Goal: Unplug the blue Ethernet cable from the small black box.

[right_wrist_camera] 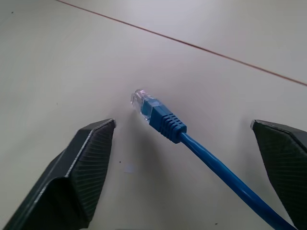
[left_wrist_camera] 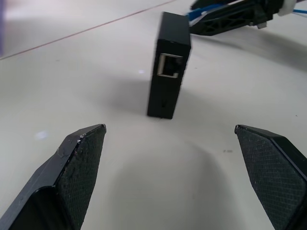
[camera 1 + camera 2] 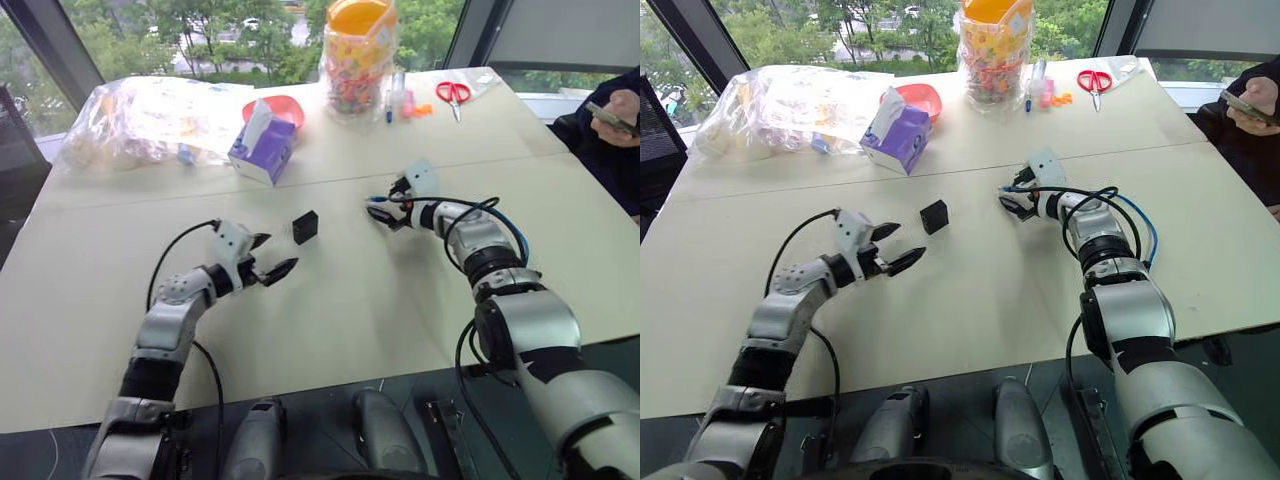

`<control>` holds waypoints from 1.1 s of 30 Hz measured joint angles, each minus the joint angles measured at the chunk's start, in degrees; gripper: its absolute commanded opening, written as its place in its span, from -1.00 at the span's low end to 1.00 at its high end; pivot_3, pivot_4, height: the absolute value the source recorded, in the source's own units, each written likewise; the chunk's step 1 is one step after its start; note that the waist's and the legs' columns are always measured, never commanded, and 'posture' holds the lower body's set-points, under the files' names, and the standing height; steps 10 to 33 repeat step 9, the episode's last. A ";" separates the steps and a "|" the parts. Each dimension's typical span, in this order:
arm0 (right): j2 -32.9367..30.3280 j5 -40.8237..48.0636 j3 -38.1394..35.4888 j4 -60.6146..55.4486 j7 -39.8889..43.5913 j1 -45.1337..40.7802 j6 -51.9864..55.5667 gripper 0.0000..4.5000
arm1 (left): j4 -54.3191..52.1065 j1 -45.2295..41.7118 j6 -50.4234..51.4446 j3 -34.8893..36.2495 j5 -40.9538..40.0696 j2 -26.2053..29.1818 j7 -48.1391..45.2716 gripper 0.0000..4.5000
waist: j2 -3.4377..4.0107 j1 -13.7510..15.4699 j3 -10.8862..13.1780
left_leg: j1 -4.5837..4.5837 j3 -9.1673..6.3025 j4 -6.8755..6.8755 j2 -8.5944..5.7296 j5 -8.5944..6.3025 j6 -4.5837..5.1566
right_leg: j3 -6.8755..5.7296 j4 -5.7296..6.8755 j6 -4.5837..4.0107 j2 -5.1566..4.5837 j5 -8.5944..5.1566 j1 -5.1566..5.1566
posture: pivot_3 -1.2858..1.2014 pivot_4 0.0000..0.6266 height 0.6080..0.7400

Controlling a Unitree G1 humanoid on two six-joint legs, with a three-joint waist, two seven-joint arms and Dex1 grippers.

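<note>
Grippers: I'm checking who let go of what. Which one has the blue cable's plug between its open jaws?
The right gripper: blue Ethernet cable lies there; left gripper faces the small black box.

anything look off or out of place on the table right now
Nothing looks damaged or spilled. The small black box stands on edge on the table, its port empty, and the blue Ethernet cable lies unplugged between the open right gripper fingers. The left gripper is open too.

- Bare bench [image 3: 350, 300] is lying open between the small black box [image 3: 305, 227] and the blue Ethernet cable [image 1: 192, 143].
- The purple tissue box [image 3: 262, 150] is standing well behind them.
</note>
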 measured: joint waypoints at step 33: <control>-3.12 5.97 -2.83 -23.84 8.40 8.58 8.10 0.98 | -15.61 6.76 11.53 5.77 -7.21 3.52 3.76 1.00 | -0.01 0.67 0.00 | -0.03 0.00 0.02 0.00 0.00 0.00 | 0.01 -0.05 0.00 -0.01 -0.01 0.01 | 0.03 -0.52 1.00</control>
